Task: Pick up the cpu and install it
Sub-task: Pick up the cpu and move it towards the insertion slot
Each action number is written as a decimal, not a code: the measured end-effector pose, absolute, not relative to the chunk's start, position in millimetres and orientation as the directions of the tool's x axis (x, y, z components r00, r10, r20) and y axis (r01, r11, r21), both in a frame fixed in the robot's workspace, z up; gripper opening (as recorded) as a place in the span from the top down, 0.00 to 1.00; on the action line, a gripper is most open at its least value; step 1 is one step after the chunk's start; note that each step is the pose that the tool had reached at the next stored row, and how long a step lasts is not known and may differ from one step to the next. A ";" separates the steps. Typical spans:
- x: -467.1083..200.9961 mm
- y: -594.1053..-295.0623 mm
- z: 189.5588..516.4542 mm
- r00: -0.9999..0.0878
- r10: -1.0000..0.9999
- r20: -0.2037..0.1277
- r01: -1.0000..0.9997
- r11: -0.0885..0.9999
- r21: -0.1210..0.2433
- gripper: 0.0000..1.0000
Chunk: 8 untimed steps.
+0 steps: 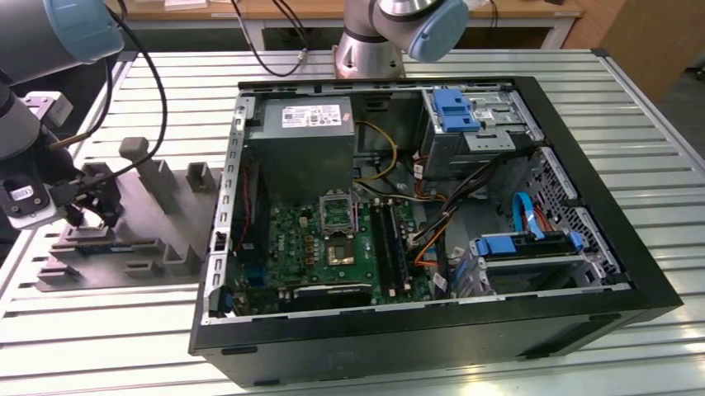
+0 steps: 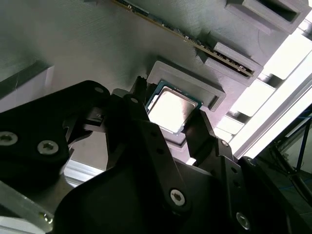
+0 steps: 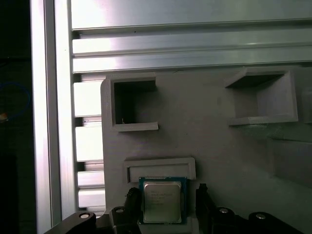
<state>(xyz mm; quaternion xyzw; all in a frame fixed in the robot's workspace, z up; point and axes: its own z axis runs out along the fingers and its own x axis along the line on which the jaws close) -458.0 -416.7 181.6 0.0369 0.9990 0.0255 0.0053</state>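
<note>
While the cpu lies flat in its little pocket on the grey holder, the claw hangs right over it, spread apart, with one finger on each side. The cpu sits between the fingers and does not look pinched yet.
</note>
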 end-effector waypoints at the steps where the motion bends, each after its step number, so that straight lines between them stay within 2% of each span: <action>1: -458.0 -416.7 181.6 -0.997 0.074 -0.009 0.073 0.996 0.051 0.42; 8: -457.9 -416.7 181.6 -0.997 0.074 -0.009 0.073 0.996 0.051 0.42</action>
